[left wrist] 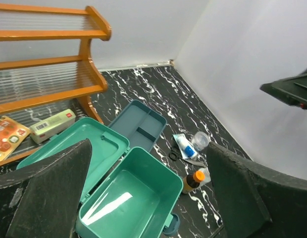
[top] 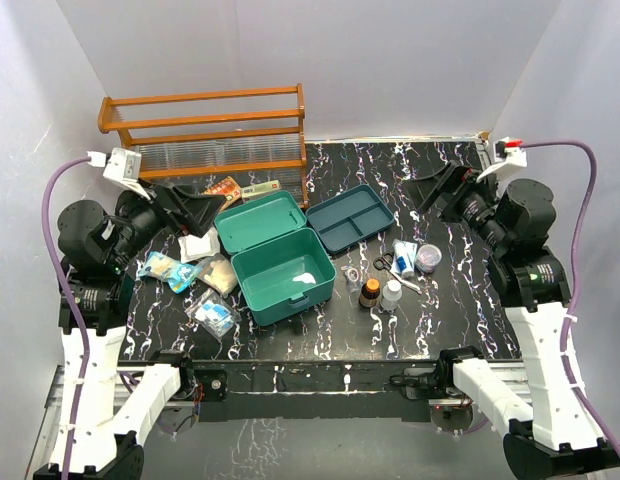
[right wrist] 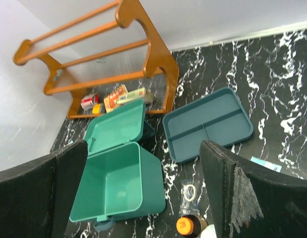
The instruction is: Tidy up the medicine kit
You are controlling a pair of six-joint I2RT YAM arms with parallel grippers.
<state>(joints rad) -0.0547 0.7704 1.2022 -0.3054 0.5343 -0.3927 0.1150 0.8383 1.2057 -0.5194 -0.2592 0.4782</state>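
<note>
While the left gripper (top: 195,212) and right gripper (top: 437,188) both hang fully spread and empty, the medicine kit (top: 280,268) sits open at the centre of the table (top: 460,300). We judge the brown bottle (top: 370,293), just right of it, best taken singly by its sides and set upright inside.

1. I take the brown wooden rack (top: 205,125) as my landmark. It has slatted rails and clear ribbed shelves.
2. The rack stands at the far left corner of a table (top: 390,170), whose top is black with white marble veining.
3. Directly behind the rack rises a plain white back wall (top: 390,60).
4. A white side wall (top: 30,80) runs close beside the rack's left end. A second side wall (top: 580,60) stands well apart from the rack, across the table.
5. The light I see on the rack and walls is soft and even.
</note>
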